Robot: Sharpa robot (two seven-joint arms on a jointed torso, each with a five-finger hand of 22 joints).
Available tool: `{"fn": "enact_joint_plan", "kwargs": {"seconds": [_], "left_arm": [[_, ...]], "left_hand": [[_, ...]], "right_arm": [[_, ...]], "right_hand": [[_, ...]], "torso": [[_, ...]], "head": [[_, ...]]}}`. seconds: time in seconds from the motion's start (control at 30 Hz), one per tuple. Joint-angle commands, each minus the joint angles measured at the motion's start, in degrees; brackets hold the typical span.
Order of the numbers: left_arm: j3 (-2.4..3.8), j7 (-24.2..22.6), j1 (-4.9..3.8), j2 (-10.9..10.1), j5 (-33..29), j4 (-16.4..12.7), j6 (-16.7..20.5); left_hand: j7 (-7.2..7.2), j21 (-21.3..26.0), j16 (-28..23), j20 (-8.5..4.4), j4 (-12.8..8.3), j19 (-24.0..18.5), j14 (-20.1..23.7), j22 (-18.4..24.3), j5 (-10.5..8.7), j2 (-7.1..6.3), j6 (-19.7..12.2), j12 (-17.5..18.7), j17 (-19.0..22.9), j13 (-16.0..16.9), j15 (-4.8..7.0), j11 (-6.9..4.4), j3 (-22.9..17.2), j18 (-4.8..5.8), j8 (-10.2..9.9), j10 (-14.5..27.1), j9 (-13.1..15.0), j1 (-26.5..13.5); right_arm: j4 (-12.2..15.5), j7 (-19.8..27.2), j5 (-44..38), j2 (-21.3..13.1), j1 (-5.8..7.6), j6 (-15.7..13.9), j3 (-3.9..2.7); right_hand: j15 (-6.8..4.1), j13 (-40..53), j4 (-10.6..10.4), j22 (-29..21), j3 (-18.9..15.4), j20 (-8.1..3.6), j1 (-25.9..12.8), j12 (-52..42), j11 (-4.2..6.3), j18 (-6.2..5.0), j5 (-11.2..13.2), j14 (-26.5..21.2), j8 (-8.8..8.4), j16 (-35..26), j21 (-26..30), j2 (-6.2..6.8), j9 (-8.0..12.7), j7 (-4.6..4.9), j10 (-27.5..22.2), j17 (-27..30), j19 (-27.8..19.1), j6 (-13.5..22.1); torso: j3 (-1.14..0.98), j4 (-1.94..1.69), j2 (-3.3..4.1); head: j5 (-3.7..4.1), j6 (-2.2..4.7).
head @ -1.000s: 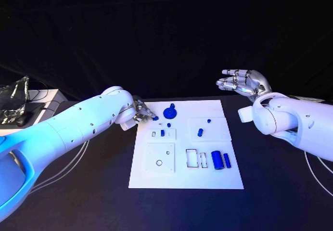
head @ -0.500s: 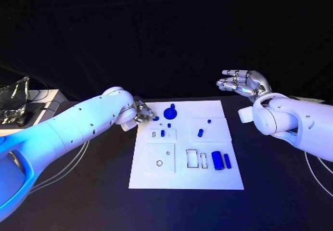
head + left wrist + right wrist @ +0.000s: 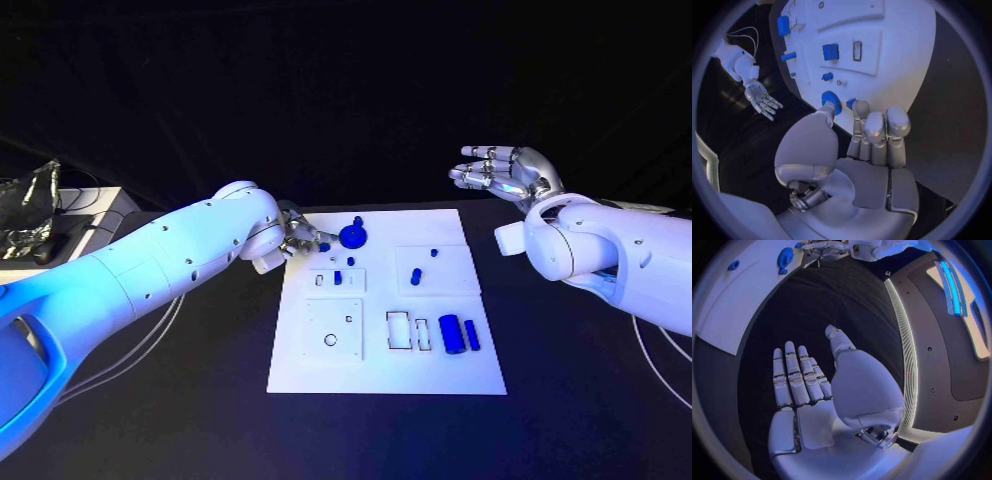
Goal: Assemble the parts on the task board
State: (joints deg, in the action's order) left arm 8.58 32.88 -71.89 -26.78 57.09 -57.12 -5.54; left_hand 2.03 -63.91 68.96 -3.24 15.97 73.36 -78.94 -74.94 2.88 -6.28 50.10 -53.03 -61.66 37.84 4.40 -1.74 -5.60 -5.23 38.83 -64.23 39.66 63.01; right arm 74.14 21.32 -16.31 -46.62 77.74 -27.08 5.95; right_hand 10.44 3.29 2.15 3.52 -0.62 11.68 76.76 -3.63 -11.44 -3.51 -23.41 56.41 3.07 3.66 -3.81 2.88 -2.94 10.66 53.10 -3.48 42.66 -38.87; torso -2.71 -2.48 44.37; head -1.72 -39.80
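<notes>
The white task board (image 3: pixel 433 372) lies in the middle of the black table. Near its far left corner, my left hand (image 3: pixel 300 238) hovers with thumb and fingers apart and nothing between them. In the left wrist view its fingertips (image 3: pixel 876 122) are right beside a small blue part (image 3: pixel 851 103) and a round blue part (image 3: pixel 832 101); I cannot tell whether they touch. The round blue part (image 3: pixel 355 237) stands on the board's far edge. Two blue cylinders (image 3: pixel 459 333) lie at the near right. My right hand (image 3: pixel 505 172) is raised, empty and spread, beyond the board's far right corner.
Several small blue pieces (image 3: pixel 415 274) sit in the board's middle plates. A white box with a crinkled silver bag (image 3: pixel 36 215) stands at the far left of the table. Thin cables (image 3: pixel 162 325) run along the table under my left arm.
My left hand has crept slightly right, closer to the small blue part at the board's far left corner. The right hand has not moved.
</notes>
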Motion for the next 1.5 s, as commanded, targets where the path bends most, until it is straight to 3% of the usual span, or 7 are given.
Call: {"fn": "enact_joint_plan", "kwargs": {"seconds": [0.03, 0.5, 1.23, 1.27, 1.37, 1.4, 1.5], "left_arm": [[0.02, 0.8, -0.05, 0.3, 0.6, -0.1, -0.2], [-0.42, 3.3, -0.19, 1.9, 3.7, 1.7, -1.0], [-1.26, 3.0, -0.5, 2.4, 3.1, 2.7, -1.4], [-1.26, 2.9, -0.5, 2.4, 3.0, 2.6, -1.3], [-1.28, 2.5, -0.5, 2.4, 2.9, 2.3, -1.0], [-1.29, 2.4, -0.5, 2.4, 2.9, 2.3, -0.9], [-1.32, 2.3, -0.5, 2.5, 3.3, 2.2, -0.8]], "left_hand": [[-0.16, -0.3, 0.3, 0.0, 0.0, 0.4, -0.4, -2.4, 0.02, 0.04, 0.5, 0.0, -0.2, 0.1, 0.06, -0.02, 0.3, -0.18, 0.0, -0.5, 0.3, 0.5], [-1.22, -2.3, 2.0, -0.5, -1.0, 1.9, -1.8, -3.6, 0.06, 0.52, 1.9, -0.4, -2.6, 0.4, 0.77, -0.89, -3.0, 0.2, 1.4, -1.9, 2.8, 1.4], [-1.44, -2.6, 1.6, -0.92, -0.6, 2.4, -2.4, -4.2, 0.01, -0.6, 2.7, 0.0, -4.1, 0.8, 0.95, -1.06, -3.5, 0.53, -0.1, -2.4, 5.5, -0.1], [-1.38, -2.6, 1.6, -0.92, -0.3, 2.3, -2.4, -4.2, 0.0, -1.3, 2.6, 0.0, -4.1, 0.8, 0.93, -1.02, -2.4, 0.52, -0.2, -2.4, 5.5, -0.8], [-1.29, -2.5, 1.5, -1.03, -0.6, 2.3, -2.3, -4.3, -0.02, -0.63, 2.4, 0.0, -4.2, 0.9, 0.87, -0.95, 5.4, 0.58, -0.8, -2.2, 5.4, -0.7], [-1.24, -2.4, 1.5, -1.16, -2.1, 2.3, -2.3, -4.3, 0.02, 4.35, 2.7, -0.1, -4.4, 1.1, 0.83, -0.93, 15.7, 0.69, -1.4, -2.1, 5.3, 1.9], [-1.29, -2.4, 1.4, -1.13, -1.1, 2.4, -2.4, -4.4, 0.0, 2.53, 2.4, 0.0, -4.5, 1.0, 0.89, -0.95, 13.5, 0.67, -1.2, -2.2, 5.8, 1.8]], "right_arm": [[0.0, 0.5, -0.2, 0.0, 0.02, 0.5, -0.03], [0.0, 0.5, -0.2, 0.1, 0.03, 0.5, -0.03], [0.2, 0.4, -0.2, 0.0, 0.09, 0.6, -0.03], [0.2, 0.4, -0.2, 0.0, 0.09, 0.6, -0.03], [0.2, 0.4, -0.2, 0.0, 0.1, 0.6, -0.03], [0.2, 0.4, -0.2, 0.0, 0.1, 0.6, -0.03], [0.2, 0.4, -0.2, 0.0, 0.11, 0.6, -0.03]], "right_hand": [[-0.07, -0.1, 0.3, 0.0, 0.0, -0.18, -0.3, 0.3, -0.12, -0.19, -0.3, 0.3, -0.32, -0.3, 0.1, -0.1, 0.1, 3.56, 0.4, 0.1, 0.2, -0.1], [-0.09, 0.0, 0.4, 0.0, -0.1, -0.19, -0.4, 0.3, -0.09, -0.19, -0.3, 0.5, -0.31, -0.3, 0.1, -0.19, 0.1, 3.53, 0.6, 0.1, 0.2, -0.3], [-0.11, 0.0, 0.4, -0.1, -0.2, -0.19, -0.4, 0.3, -0.05, -0.16, -0.3, 0.6, -0.3, -0.3, 0.1, -0.28, 0.0, 3.49, 0.8, 0.1, 0.1, -0.6], [-0.11, 0.0, 0.4, -0.1, -0.2, -0.19, -0.4, 0.3, -0.05, -0.16, -0.3, 0.6, -0.3, -0.3, 0.1, -0.28, 0.0, 3.49, 0.8, 0.1, 0.1, -0.6], [-0.11, 0.0, 0.4, -0.1, -0.2, -0.19, -0.4, 0.3, -0.05, -0.16, -0.3, 0.6, -0.3, -0.3, 0.1, -0.28, 0.0, 3.49, 0.8, 0.1, 0.1, -0.6], [-0.11, 0.0, 0.4, -0.1, -0.2, -0.19, -0.4, 0.3, -0.05, -0.16, -0.3, 0.6, -0.3, -0.3, 0.1, -0.28, 0.0, 3.49, 0.8, 0.1, 0.1, -0.6], [-0.11, 0.0, 0.4, -0.1, -0.2, -0.19, -0.4, 0.3, -0.05, -0.16, -0.3, 0.6, -0.3, -0.3, 0.1, -0.28, 0.0, 3.49, 0.8, 0.1, 0.1, -0.6]], "torso": [[-0.02, 0.0, 0.08], [-0.03, 0.04, 0.06], [0.06, 0.0, 0.01], [0.05, -0.01, 0.01], [0.06, -0.06, 0.01], [0.07, -0.07, 0.01], [0.04, -0.04, 0.0]], "head": [[0.04, -0.01], [-0.02, -0.1], [0.17, -0.54], [0.17, -0.55], [0.19, -0.58], [0.19, -0.6], [0.11, -0.64]]}}
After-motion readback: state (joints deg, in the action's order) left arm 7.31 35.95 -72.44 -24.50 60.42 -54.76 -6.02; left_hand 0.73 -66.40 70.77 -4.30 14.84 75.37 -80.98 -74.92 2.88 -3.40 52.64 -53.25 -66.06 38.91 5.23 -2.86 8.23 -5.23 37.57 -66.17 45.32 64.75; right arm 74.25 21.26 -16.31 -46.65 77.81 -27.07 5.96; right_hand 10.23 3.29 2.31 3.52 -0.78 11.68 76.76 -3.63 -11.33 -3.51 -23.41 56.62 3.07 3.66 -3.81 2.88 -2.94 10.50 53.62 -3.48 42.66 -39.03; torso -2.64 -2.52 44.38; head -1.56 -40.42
